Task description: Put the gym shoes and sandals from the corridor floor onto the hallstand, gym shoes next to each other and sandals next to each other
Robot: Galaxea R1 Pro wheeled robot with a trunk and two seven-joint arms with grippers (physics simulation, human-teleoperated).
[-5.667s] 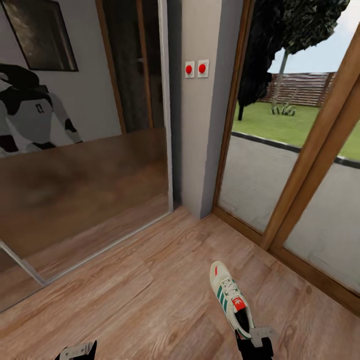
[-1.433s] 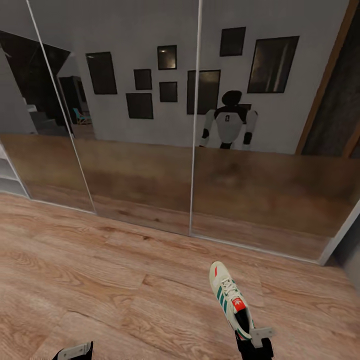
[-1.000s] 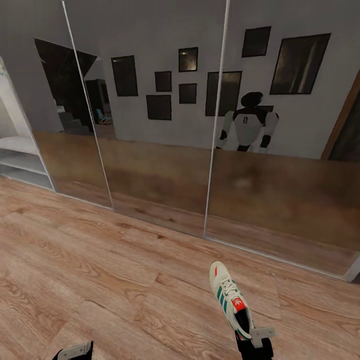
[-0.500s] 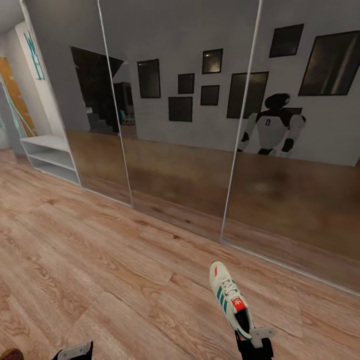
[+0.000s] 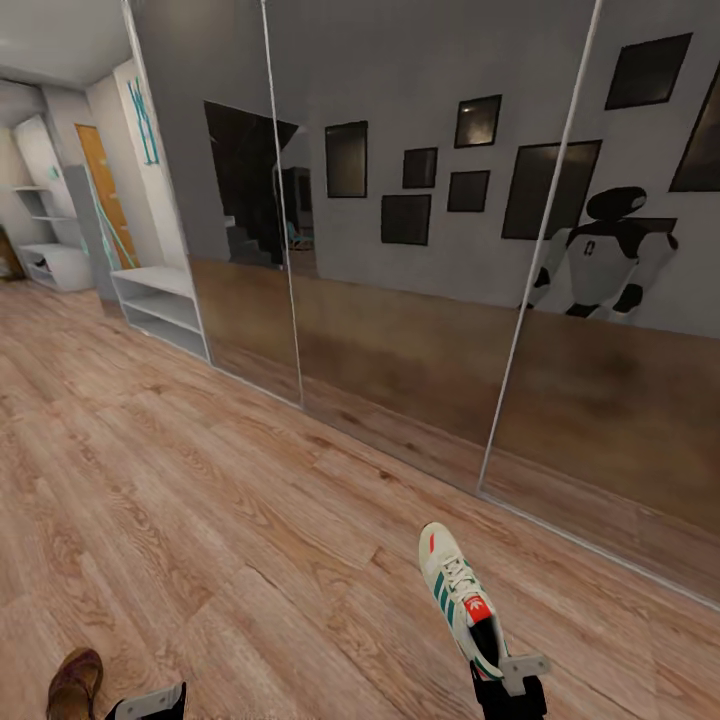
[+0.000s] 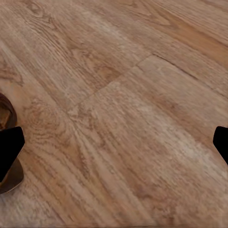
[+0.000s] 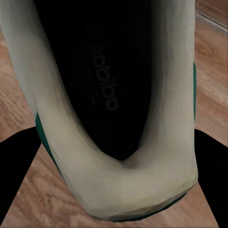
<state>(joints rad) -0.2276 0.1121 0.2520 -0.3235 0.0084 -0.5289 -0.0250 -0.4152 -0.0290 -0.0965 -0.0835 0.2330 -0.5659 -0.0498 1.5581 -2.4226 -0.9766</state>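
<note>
White teal-striped gym shoe, red-orange tongue

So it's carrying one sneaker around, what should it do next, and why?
Probably keep rolling toward the pale shelf unit far along the mirrored wall. The right gripper holds a gym shoe by its heel above the wood floor, and the shelves look too distant to reach. The left gripper is open, with a brown sandal beside it for a later trip.

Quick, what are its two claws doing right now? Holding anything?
Left claw: open, nothing between its fingers, over the wood floor.
Right claw: closed on the heel of a white sneaker.
</note>
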